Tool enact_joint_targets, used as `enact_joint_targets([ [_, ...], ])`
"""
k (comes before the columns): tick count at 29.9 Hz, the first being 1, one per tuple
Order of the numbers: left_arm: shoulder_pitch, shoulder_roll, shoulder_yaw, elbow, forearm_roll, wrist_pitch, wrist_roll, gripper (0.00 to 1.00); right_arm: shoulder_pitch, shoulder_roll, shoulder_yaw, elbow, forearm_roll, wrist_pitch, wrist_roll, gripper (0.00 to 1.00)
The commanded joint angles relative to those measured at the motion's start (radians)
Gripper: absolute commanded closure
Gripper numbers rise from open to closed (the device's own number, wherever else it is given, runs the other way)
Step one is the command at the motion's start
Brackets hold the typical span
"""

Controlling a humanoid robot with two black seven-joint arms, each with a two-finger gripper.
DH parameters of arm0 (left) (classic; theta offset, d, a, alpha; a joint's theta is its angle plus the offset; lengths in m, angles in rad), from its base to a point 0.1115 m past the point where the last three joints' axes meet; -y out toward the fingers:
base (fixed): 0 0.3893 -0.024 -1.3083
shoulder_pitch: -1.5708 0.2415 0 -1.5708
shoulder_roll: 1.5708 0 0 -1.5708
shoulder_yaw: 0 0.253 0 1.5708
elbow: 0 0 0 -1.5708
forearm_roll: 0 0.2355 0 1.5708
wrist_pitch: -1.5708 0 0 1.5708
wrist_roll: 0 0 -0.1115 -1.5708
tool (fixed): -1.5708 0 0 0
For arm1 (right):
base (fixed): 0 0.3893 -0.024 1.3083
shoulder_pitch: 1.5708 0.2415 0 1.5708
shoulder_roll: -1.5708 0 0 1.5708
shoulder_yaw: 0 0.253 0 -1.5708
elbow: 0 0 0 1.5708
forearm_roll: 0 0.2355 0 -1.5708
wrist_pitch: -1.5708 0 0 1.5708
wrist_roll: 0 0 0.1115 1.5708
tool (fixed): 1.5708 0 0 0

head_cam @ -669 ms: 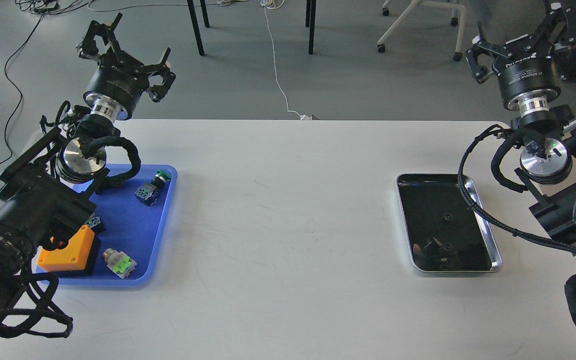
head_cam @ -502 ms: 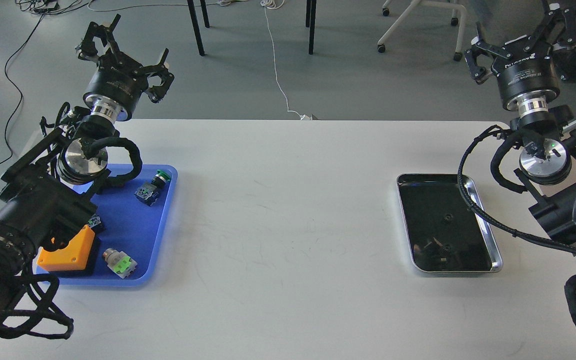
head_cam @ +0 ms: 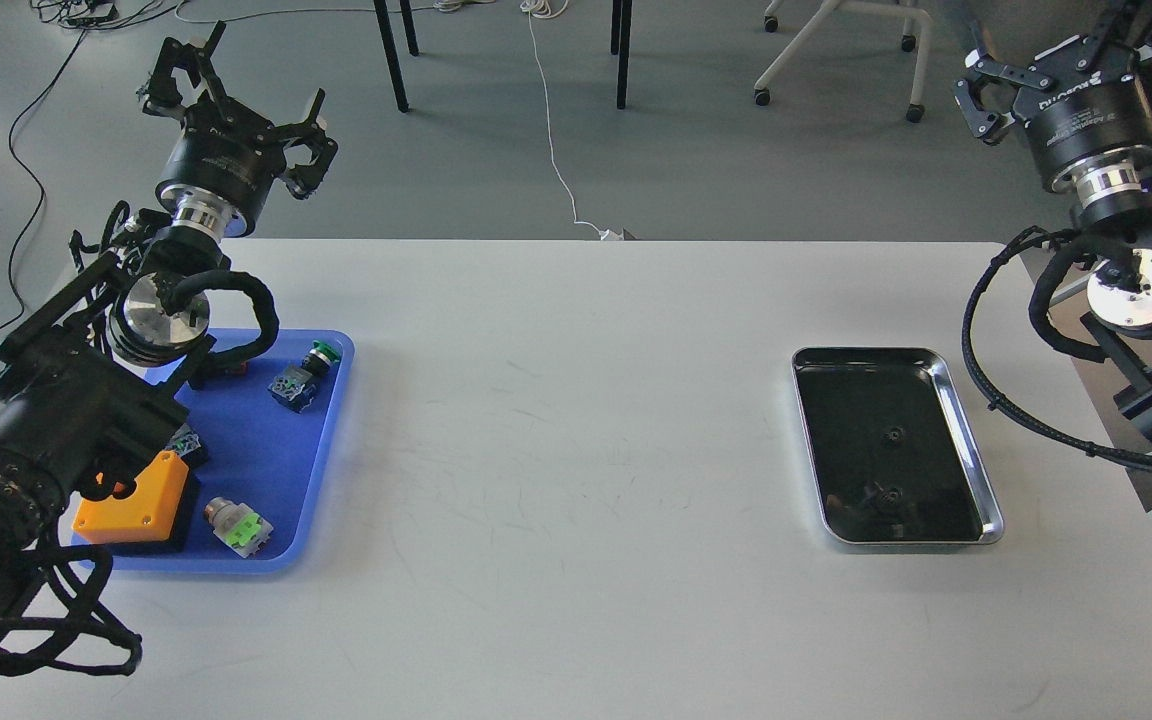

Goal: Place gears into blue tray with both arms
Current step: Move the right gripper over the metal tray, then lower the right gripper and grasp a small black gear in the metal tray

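Note:
Two tiny black gears lie in the steel tray [head_cam: 976, 470] at the right, one [head_cam: 894, 435] mid-tray and the other [head_cam: 893, 492] nearer the front. The blue tray [head_cam: 321, 470] sits at the left, partly under my left arm. My left gripper [head_cam: 231, 90] hangs high beyond the table's far left edge, fingers spread and empty. My right gripper [head_cam: 1071, 50] is raised at the far right, past the table corner, fingers spread with nothing in them, well away from the gears.
In the blue tray are an orange block [head_cam: 133, 500], a green-capped push button [head_cam: 308, 372] and a grey switch with a green base [head_cam: 239, 525]. Chair and table legs stand on the floor beyond the table. A white cable [head_cam: 556, 150] runs to the table's far edge.

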Motion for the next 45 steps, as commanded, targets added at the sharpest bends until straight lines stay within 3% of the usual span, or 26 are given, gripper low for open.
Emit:
enact_joint_targets([
  [1,0.0,0.0,0.004,-0.002,0.002,-0.008,0.005,0.02,0.121,-0.039,-0.208,0.004,-0.008,0.001,-0.004,0.01],
  [8,-0.003,0.015,0.015,-0.014,0.005,-0.031,0.025,0.02,0.33,-0.073,-0.532,0.038,-0.07,0.017,-0.007,0.01],
  [18,0.003,0.066,0.017,-0.062,0.005,-0.036,0.025,0.02,0.594,-0.067,-0.986,0.156,-0.431,0.017,-0.007,0.01],
  [25,0.005,0.072,0.017,-0.062,0.005,-0.043,0.023,0.02,0.752,-0.073,-1.267,0.332,-0.682,0.017,0.002,0.01],
  [35,0.006,0.072,0.014,-0.062,0.005,-0.066,0.022,0.02,0.78,-0.078,-1.514,0.478,-1.038,0.004,0.03,0.02],
  [41,0.006,0.067,0.007,-0.06,0.005,-0.066,0.022,0.02,0.769,-0.075,-1.595,0.471,-1.199,-0.008,0.033,0.02],
  [45,0.008,0.07,0.011,-0.06,0.005,-0.066,0.022,0.02,0.74,-0.032,-1.659,0.44,-1.21,-0.091,0.033,0.03],
])
